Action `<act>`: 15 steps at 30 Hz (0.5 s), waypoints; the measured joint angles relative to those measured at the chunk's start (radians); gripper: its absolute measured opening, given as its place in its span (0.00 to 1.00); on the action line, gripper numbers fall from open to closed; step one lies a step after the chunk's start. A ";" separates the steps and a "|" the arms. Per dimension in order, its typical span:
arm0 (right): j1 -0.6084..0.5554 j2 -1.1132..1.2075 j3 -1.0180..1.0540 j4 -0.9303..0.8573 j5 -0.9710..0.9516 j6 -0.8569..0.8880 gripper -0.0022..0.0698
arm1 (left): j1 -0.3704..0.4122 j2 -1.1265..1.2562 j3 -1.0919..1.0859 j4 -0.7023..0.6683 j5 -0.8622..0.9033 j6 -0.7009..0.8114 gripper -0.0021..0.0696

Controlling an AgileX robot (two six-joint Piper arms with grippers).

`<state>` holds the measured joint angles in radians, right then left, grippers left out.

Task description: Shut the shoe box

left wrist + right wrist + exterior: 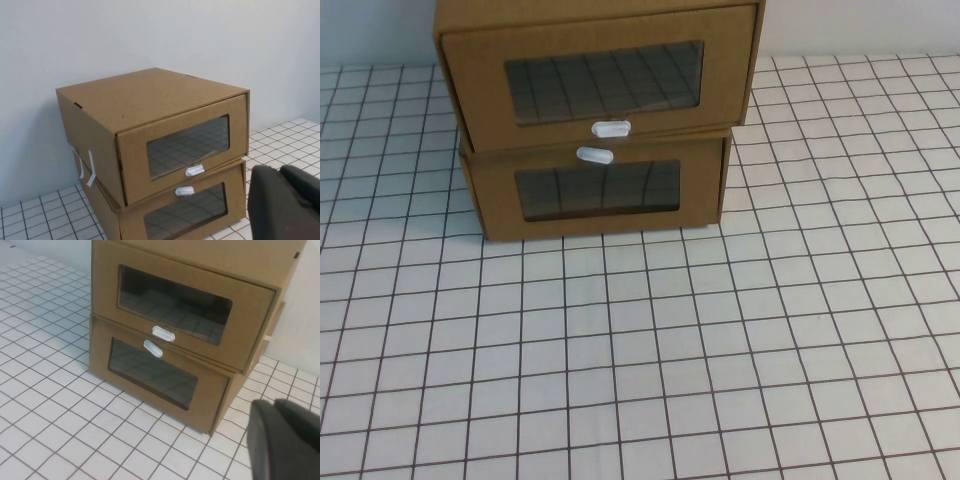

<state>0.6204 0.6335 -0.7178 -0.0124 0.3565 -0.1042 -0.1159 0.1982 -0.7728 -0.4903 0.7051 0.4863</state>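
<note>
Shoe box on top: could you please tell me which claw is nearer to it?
Right, probably. The right claw is off the shoe box's front-right corner, where the box looks larger. The left claw is off its front-left, seemingly farther back. Neither touches it.

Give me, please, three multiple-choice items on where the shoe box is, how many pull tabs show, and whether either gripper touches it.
1. Where is the shoe box?
A. On top of the lower box
B. Under it
C. Beside it

2. How many white pull tabs show on the fronts?
A. One
B. Two
C. Four

3. What touches the shoe box?
A. The left gripper
B. The right gripper
C. Neither gripper

Key: 1 A, it rests on the lower box. 2 B, upper tab and lower tab. 3 C, each gripper shows at its own wrist view's edge, apart from the boxes and outside the high view.
</note>
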 joint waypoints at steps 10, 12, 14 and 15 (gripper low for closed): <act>0.000 0.000 0.000 0.002 0.000 0.000 0.01 | 0.000 0.000 0.000 0.000 0.000 -0.002 0.02; 0.000 0.000 0.000 0.002 0.000 0.000 0.01 | 0.000 -0.002 0.004 0.000 -0.023 -0.002 0.02; 0.000 0.000 0.000 0.002 0.000 0.000 0.01 | 0.000 -0.016 0.021 0.000 -0.074 -0.002 0.02; 0.000 0.000 0.000 0.002 0.000 0.000 0.01 | 0.000 -0.027 0.036 0.003 -0.103 -0.002 0.02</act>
<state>0.6204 0.6335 -0.7178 -0.0105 0.3565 -0.1042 -0.1159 0.1710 -0.7372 -0.4877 0.6017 0.4844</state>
